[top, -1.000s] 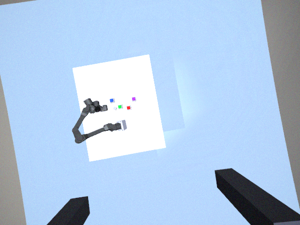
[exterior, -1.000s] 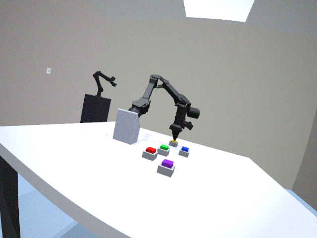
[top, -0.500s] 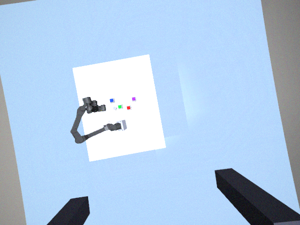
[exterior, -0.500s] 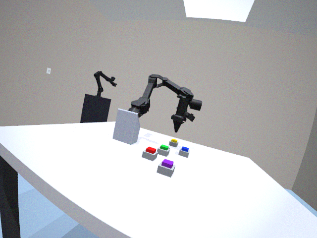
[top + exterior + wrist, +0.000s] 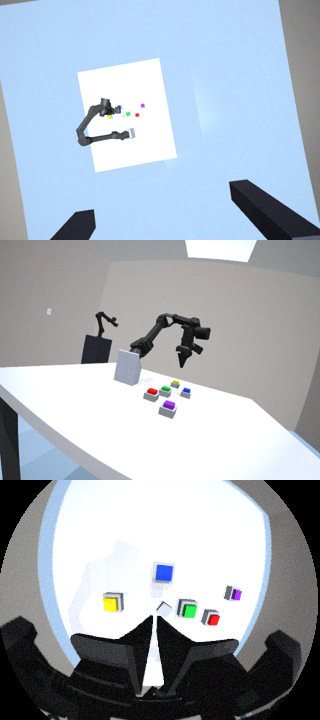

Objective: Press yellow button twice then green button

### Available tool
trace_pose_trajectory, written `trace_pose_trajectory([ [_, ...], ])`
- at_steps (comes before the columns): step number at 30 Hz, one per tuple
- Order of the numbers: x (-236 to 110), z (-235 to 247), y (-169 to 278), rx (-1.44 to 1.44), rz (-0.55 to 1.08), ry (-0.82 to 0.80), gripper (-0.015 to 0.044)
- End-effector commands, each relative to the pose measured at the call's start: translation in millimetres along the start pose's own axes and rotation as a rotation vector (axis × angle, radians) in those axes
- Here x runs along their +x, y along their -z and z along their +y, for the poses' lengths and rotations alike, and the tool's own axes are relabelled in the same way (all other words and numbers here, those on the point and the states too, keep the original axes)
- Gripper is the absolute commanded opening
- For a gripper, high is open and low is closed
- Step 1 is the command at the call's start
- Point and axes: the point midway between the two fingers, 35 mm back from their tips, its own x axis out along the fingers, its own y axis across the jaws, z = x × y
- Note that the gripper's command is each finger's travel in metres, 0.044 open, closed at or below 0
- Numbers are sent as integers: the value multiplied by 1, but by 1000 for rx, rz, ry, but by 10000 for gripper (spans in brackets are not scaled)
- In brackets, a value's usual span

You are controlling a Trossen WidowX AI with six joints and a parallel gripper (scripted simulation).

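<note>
Exterior view: the black two-fingered tool (image 5: pixel 181 365) hangs pointing straight down, its fingers pinched almost together with nothing between them, raised well above the white tabletop (image 5: pixel 77 405). Below it and slightly farther from the camera sits the small yellow square button (image 5: pixel 176 382) in its grey housing, untouched. Nearer the camera than that, the green square button (image 5: pixel 165 388) sits beside a red square button (image 5: pixel 152 391). A blue square button (image 5: pixel 186 390) and a purple square button (image 5: pixel 169 404) lie nearby.

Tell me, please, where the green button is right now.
In the exterior view, the green button sits mid-table between the red button and the yellow button.
</note>
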Motion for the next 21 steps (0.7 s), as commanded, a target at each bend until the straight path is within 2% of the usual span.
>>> trace_pose_trajectory([
  [1, 4, -65, 15, 11, 17, -11, 20],
  [5, 8, -101, 31, 4, 19, -36, 20],
  [9, 11, -102, 30, 4, 19, -36, 20],
  [14, 67, -99, 31, 4, 19, -38, 20],
  [21, 72, -99, 32, 4, 19, -38, 20],
])
